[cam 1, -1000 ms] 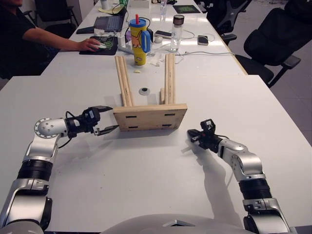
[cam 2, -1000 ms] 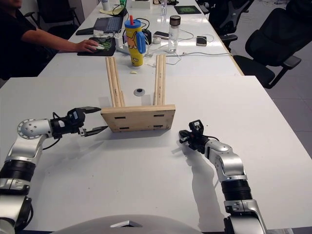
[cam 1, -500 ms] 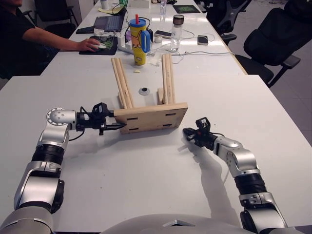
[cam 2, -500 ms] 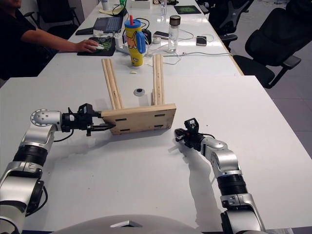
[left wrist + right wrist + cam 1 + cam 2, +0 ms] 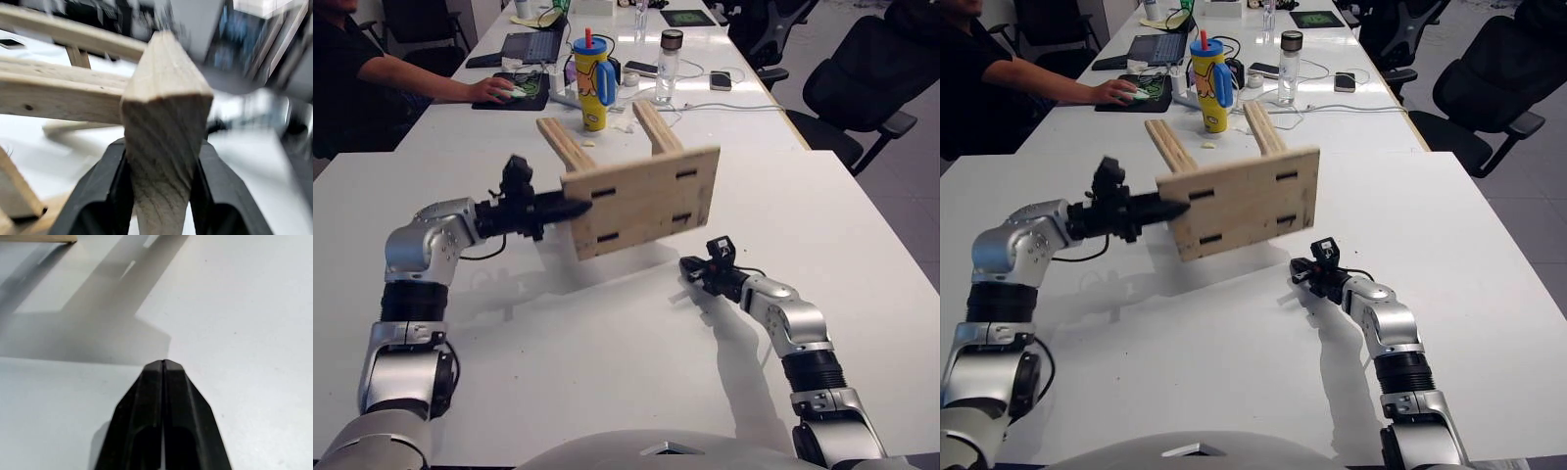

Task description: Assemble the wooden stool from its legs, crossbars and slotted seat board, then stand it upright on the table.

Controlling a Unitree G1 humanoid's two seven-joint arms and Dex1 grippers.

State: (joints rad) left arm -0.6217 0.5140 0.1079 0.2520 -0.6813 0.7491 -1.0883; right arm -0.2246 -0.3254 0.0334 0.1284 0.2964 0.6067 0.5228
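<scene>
The assembled wooden stool (image 5: pixel 641 201) hangs tilted above the white table (image 5: pixel 607 382), its slotted seat board facing me and its legs (image 5: pixel 565 144) pointing away toward the far side. My left gripper (image 5: pixel 570 209) is shut on the seat board's left edge; in the left wrist view its fingers (image 5: pixel 110 186) clamp the wood (image 5: pixel 164 142). My right gripper (image 5: pixel 690 268) rests low over the table to the right of and below the stool, shut with nothing in it (image 5: pixel 163 365).
Beyond the stool stand a yellow cup with a blue handle (image 5: pixel 592 83), a clear bottle (image 5: pixel 668 64), a phone (image 5: pixel 721 80) and a laptop (image 5: pixel 533 44). A person's hand (image 5: pixel 494 90) rests on a mouse at far left. A small round part (image 5: pixel 1220 183) lies behind the stool.
My left gripper closed on the seat board's edge and lifted the stool off the table, tilting it up. The right gripper shifted slightly left and stayed shut.
</scene>
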